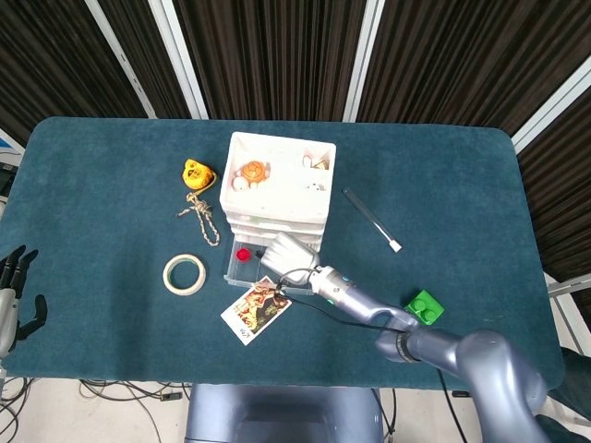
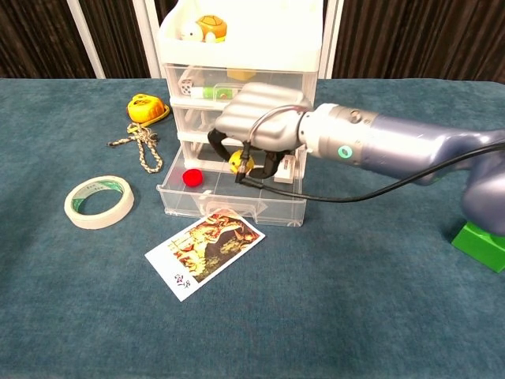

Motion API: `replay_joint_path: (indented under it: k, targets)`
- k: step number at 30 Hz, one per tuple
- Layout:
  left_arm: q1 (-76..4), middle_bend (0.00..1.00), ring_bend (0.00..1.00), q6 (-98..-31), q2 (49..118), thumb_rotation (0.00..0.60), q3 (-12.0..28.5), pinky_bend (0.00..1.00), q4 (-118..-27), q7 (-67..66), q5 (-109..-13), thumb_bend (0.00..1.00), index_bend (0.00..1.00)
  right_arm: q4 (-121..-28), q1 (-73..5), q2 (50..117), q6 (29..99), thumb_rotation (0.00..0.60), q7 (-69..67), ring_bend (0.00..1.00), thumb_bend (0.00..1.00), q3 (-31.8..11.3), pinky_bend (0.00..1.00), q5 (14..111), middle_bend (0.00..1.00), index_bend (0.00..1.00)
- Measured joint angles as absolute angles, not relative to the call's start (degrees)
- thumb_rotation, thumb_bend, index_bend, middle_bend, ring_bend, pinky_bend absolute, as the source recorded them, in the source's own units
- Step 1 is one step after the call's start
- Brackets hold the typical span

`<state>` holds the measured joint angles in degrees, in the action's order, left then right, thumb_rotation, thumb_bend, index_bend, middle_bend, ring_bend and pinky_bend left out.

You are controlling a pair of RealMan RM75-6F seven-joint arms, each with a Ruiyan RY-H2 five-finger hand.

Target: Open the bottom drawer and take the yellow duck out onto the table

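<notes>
The white drawer unit stands mid-table with its bottom drawer pulled open. A red ball lies in the drawer's left part. My right hand hovers above the open drawer, fingers curled down around the small yellow duck, which hangs clear of the drawer floor. The head view hides the duck under the hand. My left hand rests at the table's far left edge, fingers apart and holding nothing.
A picture card lies just in front of the drawer. A tape roll, a knotted rope and a yellow tape measure sit to the left. A green block and a white stick lie to the right.
</notes>
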<state>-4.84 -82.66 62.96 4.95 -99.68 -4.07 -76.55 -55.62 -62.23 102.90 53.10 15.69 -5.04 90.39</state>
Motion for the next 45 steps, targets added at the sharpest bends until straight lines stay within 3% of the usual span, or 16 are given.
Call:
replay_joint_path:
  k: [11, 17, 38, 45]
  targets:
    - [-4.77, 0.0, 0.0, -83.01, 63.09, 0.6, 5.06, 0.0, -99.66, -4.21, -76.6, 0.58, 0.06, -72.12, -55.79, 89.5, 57.83, 0.6, 20.89, 1.0, 0.36, -2.87, 1.0, 90.73, 1.0, 0.48]
    - [-4.75, 0.0, 0.0, -83.09, 63.16, 0.6, 4.93, 0.0, -99.64, -4.38, -76.85, 0.59, 0.06, -74.57, -51.88, 86.09, 59.17, 0.6, 23.42, 1.0, 0.36, -0.27, 1.0, 90.99, 1.0, 0.48]
    - [-4.65, 0.0, 0.0, -83.4, 63.07, 0.6, 5.05, 0.0, -99.64, -4.09, -77.03, 0.59, 0.06, -66.37, -49.51, 91.86, 52.59, 0.6, 24.84, 1.0, 0.34, 0.74, 1.0, 87.91, 1.0, 0.48]
    - [-4.67, 0.0, 0.0, -83.36, 63.09, 0.6, 5.03, 0.0, -99.65, -4.25, -77.02, 0.59, 0.06, -66.61, -49.32, 91.76, 51.03, 0.6, 25.94, 1.0, 0.28, 0.45, 1.0, 87.05, 1.0, 0.26]
